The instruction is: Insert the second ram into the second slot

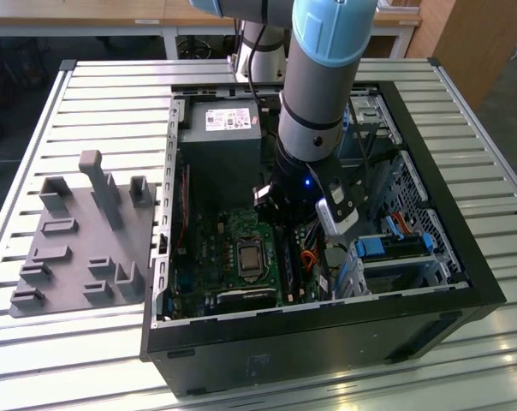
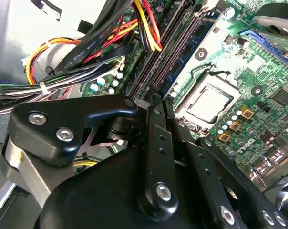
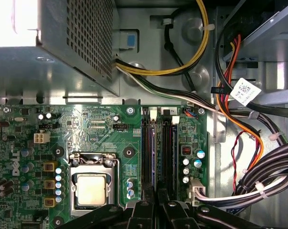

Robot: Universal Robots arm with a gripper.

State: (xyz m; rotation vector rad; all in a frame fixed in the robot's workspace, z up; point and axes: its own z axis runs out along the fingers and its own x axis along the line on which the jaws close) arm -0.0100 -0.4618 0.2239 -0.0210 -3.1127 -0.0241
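Gripper (image 1: 284,218): hangs low inside open black metal computer case (image 1: 327,360) in the exterior view, reaching the green motherboard (image 1: 216,248). Second wrist view: black fingers (image 2: 156,129) drawn together over long black memory slots (image 2: 175,47); pinching or pressing, cannot tell. First wrist view: thin dark-blue memory stick (image 3: 154,152) stands on edge in its slot, one end beneath the fingertips, likely for seating.
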